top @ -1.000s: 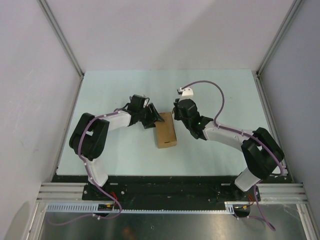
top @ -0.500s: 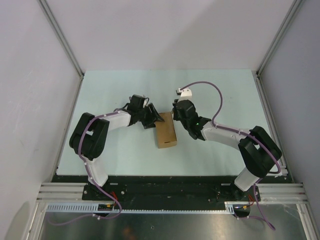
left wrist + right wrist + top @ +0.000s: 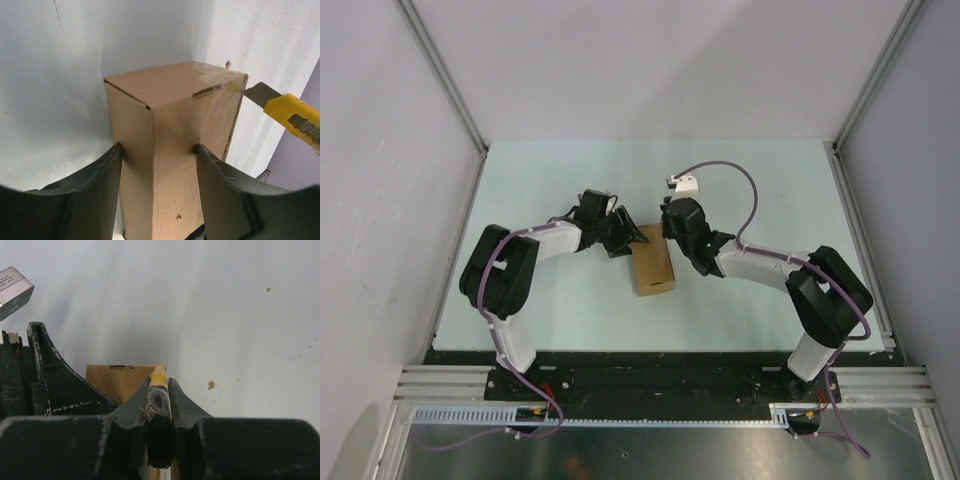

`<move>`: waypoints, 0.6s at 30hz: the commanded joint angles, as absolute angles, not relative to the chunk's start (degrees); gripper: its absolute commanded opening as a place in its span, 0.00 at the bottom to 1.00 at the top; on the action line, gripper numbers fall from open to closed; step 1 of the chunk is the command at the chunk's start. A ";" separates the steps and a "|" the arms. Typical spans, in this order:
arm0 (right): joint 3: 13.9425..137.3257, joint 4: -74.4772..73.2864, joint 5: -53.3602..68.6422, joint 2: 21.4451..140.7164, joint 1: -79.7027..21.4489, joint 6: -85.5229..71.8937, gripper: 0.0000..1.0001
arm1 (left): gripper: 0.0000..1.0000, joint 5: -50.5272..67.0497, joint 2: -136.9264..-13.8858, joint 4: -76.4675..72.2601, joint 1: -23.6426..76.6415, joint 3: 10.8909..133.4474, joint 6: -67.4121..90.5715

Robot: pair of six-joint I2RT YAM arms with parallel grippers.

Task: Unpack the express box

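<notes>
The express box [image 3: 652,262] is a plain brown cardboard box lying on the table's middle, taped shut with clear tape. My left gripper [image 3: 623,237] is shut on its far left end; in the left wrist view both fingers [image 3: 90,195] press the sides of the box [image 3: 170,150]. My right gripper [image 3: 672,228] is shut on a yellow-and-black utility knife [image 3: 159,390] at the box's far right corner. In the left wrist view the knife [image 3: 290,114] has its blade tip touching the box's taped edge. The box [image 3: 117,380] also shows in the right wrist view.
The pale table [image 3: 560,180] is bounded by grey walls with metal posts at the back corners. A small white block [image 3: 687,183] on a purple cable hangs above the right wrist. The black base rail [image 3: 650,365] runs along the near edge.
My right gripper with the knife has moved slightly left and farther back along the box's far end. The left gripper and the box have stayed put.
</notes>
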State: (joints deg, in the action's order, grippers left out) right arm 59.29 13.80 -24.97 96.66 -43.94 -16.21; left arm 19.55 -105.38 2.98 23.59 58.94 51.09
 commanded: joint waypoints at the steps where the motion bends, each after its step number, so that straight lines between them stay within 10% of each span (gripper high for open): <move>1: 62.23 16.52 -26.81 97.73 -44.30 -15.21 0.00 | 0.51 17.05 -108.28 5.89 23.20 58.01 51.33; 18: 62.14 11.87 -27.69 98.26 -44.74 -12.31 0.00 | 0.42 18.98 -108.55 5.98 20.66 57.04 53.70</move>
